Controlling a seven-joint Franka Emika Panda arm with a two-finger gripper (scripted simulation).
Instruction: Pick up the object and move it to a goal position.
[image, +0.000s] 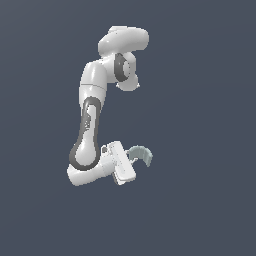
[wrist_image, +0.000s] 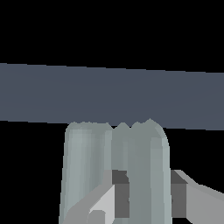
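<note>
In the exterior view the white arm folds down and its gripper (image: 131, 159) points toward that view's right. The object (image: 141, 153), a pale grey-green faceted half-ring, sits right at the fingertips. In the wrist view the object (wrist_image: 87, 166) fills the lower middle, standing up between the two fingers. The dark grey pads (wrist_image: 120, 192) press on either side of one of its limbs. The gripper (wrist_image: 148, 197) is shut on the object. No surface shows touching the object from below.
The background is a plain dark blue-grey in the exterior view. In the wrist view a blue-grey band (wrist_image: 109, 94) crosses between black areas. No marker or other object is visible.
</note>
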